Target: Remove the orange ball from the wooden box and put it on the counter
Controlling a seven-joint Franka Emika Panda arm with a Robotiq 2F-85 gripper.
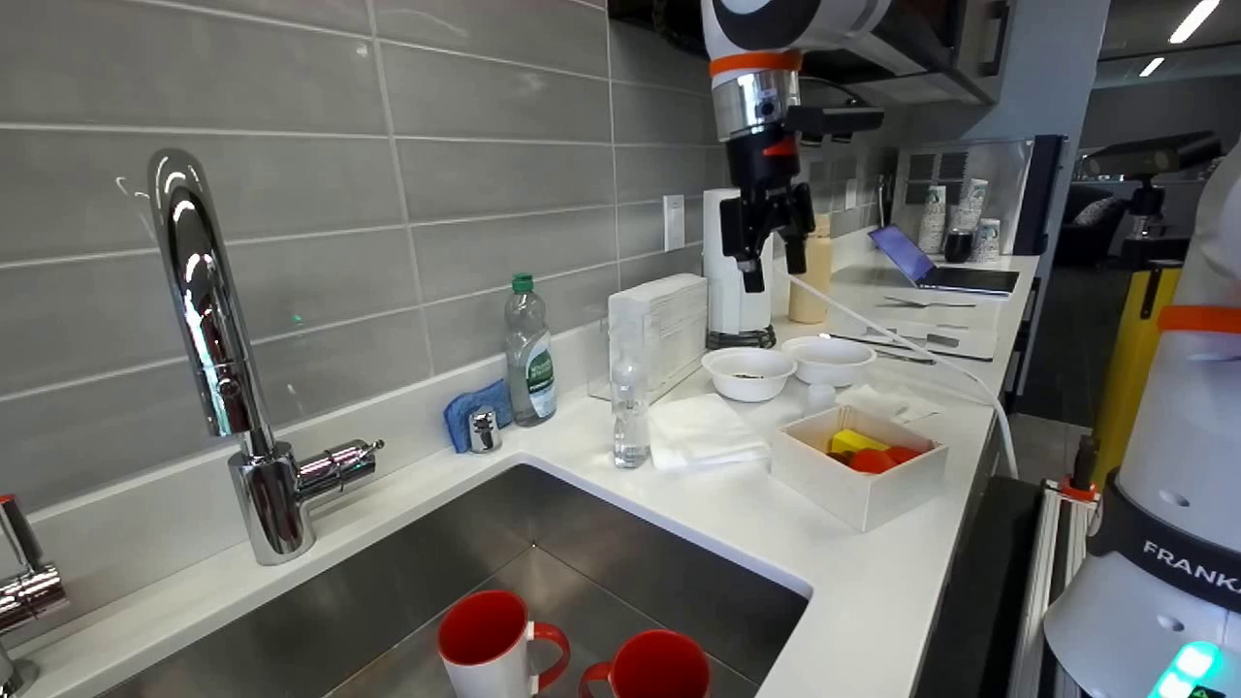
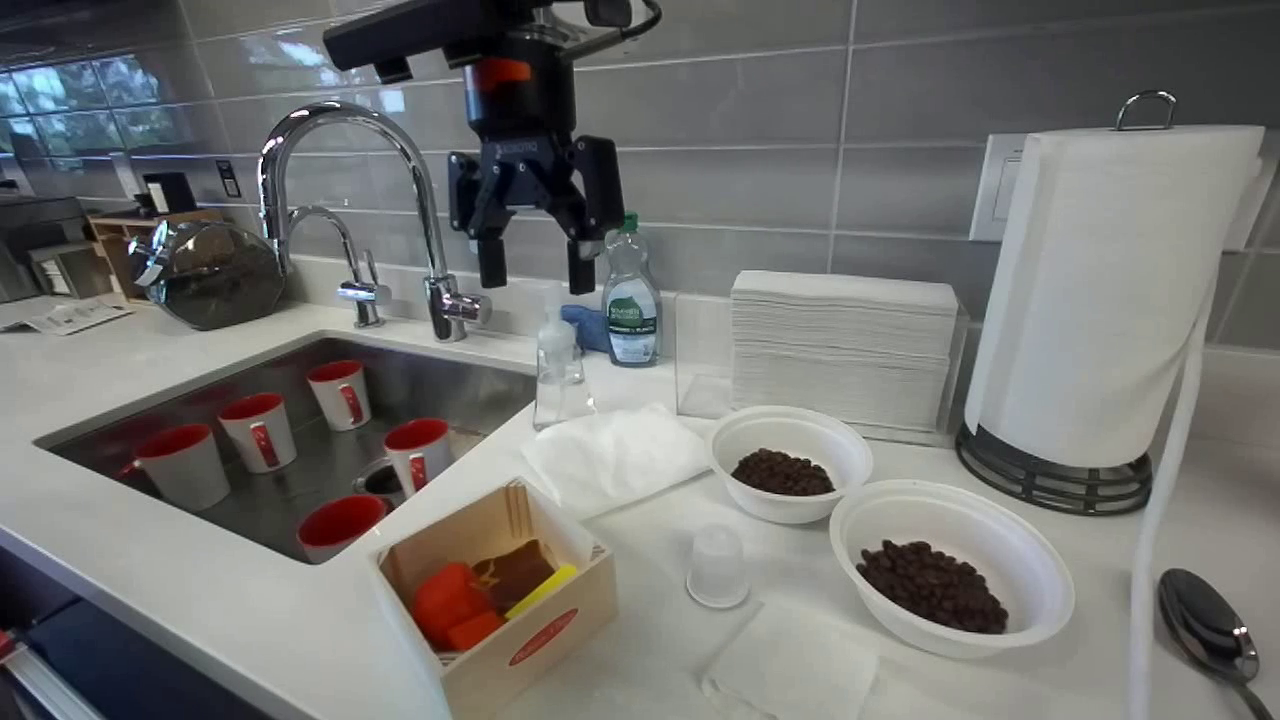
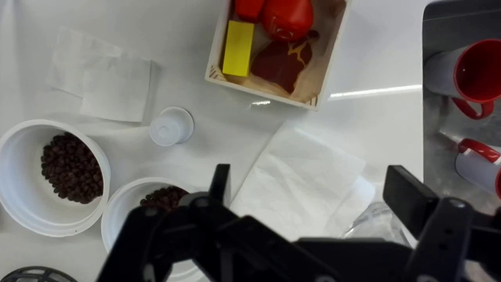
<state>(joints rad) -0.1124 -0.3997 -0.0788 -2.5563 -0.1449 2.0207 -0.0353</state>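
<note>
The wooden box stands on the white counter near the sink corner. It also shows in an exterior view and at the top of the wrist view. The orange ball, a rounded orange-red piece, lies inside it beside a second red piece, a yellow block and a brown piece. It also shows in an exterior view and in the wrist view, cut by the top edge. My gripper is open and empty, high above the counter, over a napkin in the wrist view, apart from the box.
Two white bowls with dark beans and an upturned small plastic cup stand near the box. A clear pump bottle and dish soap stand behind. A white cable crosses the counter. Red-white mugs stand in the sink.
</note>
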